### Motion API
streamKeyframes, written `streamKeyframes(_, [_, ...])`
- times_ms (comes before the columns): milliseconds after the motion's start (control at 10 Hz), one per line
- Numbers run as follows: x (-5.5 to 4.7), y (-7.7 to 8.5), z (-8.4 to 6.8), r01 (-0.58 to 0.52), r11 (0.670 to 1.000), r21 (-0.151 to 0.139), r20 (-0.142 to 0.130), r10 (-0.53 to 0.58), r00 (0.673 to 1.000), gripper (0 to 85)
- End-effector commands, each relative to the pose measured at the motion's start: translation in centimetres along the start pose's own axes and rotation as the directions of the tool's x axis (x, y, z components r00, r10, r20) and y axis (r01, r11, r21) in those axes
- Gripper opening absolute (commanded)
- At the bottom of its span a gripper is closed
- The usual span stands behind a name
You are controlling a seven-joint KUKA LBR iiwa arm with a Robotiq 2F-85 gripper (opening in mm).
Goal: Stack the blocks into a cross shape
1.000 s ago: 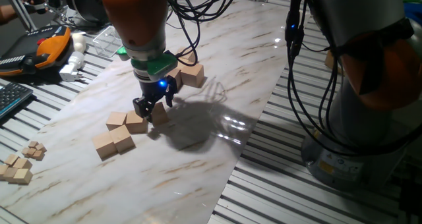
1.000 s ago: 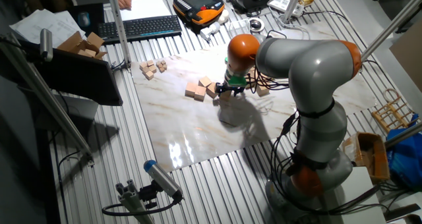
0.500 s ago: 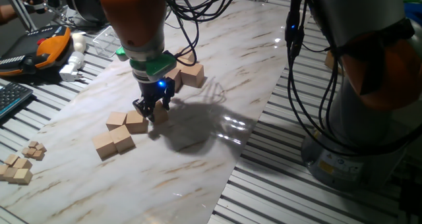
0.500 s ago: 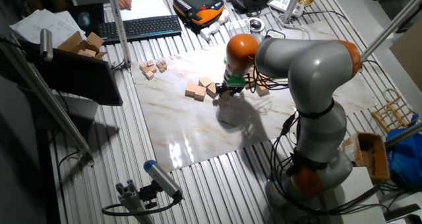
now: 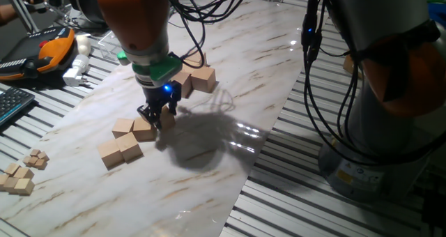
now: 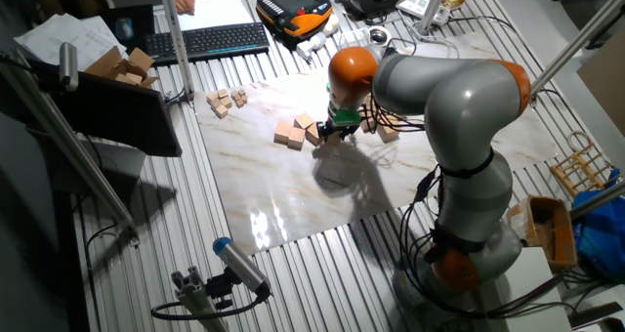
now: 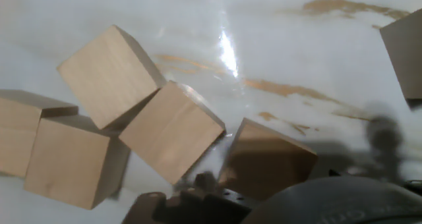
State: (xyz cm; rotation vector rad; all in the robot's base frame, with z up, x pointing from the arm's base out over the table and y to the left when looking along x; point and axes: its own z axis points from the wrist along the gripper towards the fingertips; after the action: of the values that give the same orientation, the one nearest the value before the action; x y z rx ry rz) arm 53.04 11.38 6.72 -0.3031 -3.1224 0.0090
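Observation:
Four light-tan wooden blocks [image 5: 131, 141] lie in a loose cluster on the marble board [image 5: 230, 63]; the hand view shows them at the left [image 7: 173, 132]. My gripper [image 5: 157, 116] stands low just right of the cluster, shut on a fifth block [image 5: 167, 119], which sits tilted and shadowed under the hand [image 7: 267, 159]. This held block is close to the nearest cluster block [image 5: 144, 130]; whether they touch is unclear. A few more blocks [image 5: 202, 79] rest behind the arm. From the other side the gripper [image 6: 332, 137] hangs beside the cluster [image 6: 291, 134].
A group of much tinier wooden cubes [image 5: 21, 176] lies on the marble board at the left. A keyboard [image 6: 210, 41], an orange pendant [image 5: 54, 47] and a white adapter [image 5: 75, 72] are beyond the board's left edge. Cables hang by the robot base [image 5: 380, 125].
The gripper has barely moved and has just closed on the held block. The blocks on the board have not moved.

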Motion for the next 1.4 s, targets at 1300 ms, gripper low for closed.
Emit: streamKeyframes(1300, [-4.5, -12.7, -11.2, 0.45, 0.892, -0.03, -0.038, -0.451, 0.892, 0.0])
